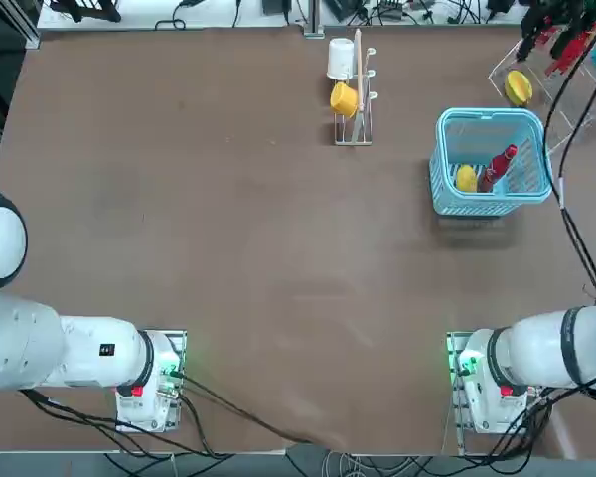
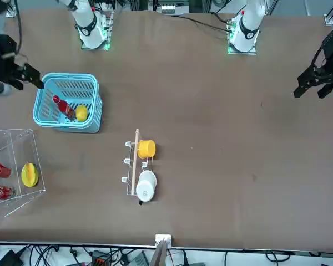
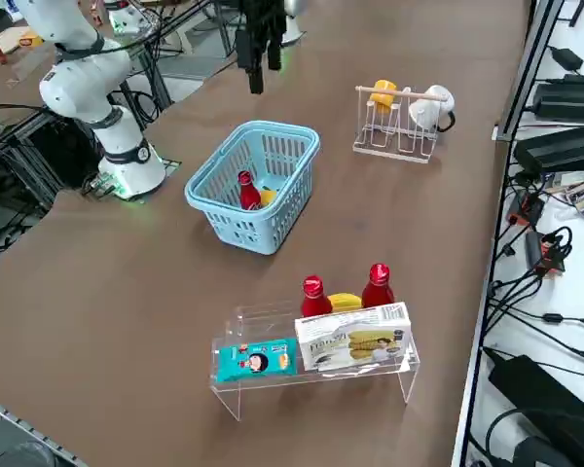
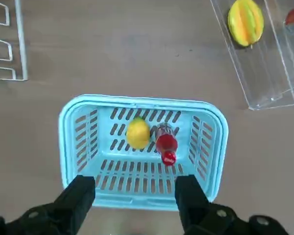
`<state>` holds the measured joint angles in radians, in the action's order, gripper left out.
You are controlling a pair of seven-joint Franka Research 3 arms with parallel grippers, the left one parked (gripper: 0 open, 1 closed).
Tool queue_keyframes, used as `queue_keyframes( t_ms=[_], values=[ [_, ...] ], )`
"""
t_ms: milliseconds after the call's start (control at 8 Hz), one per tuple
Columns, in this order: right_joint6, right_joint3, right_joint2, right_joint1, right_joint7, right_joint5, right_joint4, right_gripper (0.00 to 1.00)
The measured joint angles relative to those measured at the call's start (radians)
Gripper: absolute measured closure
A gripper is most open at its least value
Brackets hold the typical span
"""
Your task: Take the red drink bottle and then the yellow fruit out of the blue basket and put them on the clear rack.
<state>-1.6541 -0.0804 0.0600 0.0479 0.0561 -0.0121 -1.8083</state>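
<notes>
"While hovering above the blue basket (image 4: 216,147) with the right pincer (image 4: 137,178) spread wide and gripping nothing, risking what, exactly?"

"Risking a bad bite on the red drink bottle (image 4: 166,143), first of all. Leaning inside the basket, red cap up, close beside the yellow fruit (image 4: 138,133). Coming straight down onto that slant, possibly catching only cap or neck, then twisting or slipping on the lift."

"And troubling the fruit too?"

"Quite possibly. Lying so near, so perhaps getting nudged by a descending finger and rolling under the bottle. Also perhaps fouling the thick rim with so wide a spread, and dragging the whole basket along the bench (image 3: 156,311)."

"Worrying about the clear rack (image 3: 370,368) as well?"

"Yes, for later. Already carrying two red bottles, (image 3: 316,300) (image 3: 379,288) a larger yellow fruit (image 3: 345,302), a white box (image 3: 353,337) and a teal packet (image 3: 257,359). Leaving little room, so perhaps toppling a neighbour when setting down."

"And posing how, just now?"

"Pointing fingers downward, hanging well clear of the bench. Facing both targets from above, touching neither. Probably needing to be lining up across the bottle's body before sinking between the slotted walls."
</notes>
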Motion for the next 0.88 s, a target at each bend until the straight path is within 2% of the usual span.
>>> queue_keyframes(
  t_ms=[625,875],
  values=[
    [-0.236,-0.003,0.041,-0.048,0.005,-0.025,-0.295,0.00],
    [-0.303,-0.003,0.052,-0.070,0.007,-0.025,-0.379,0.00]
  ],
)
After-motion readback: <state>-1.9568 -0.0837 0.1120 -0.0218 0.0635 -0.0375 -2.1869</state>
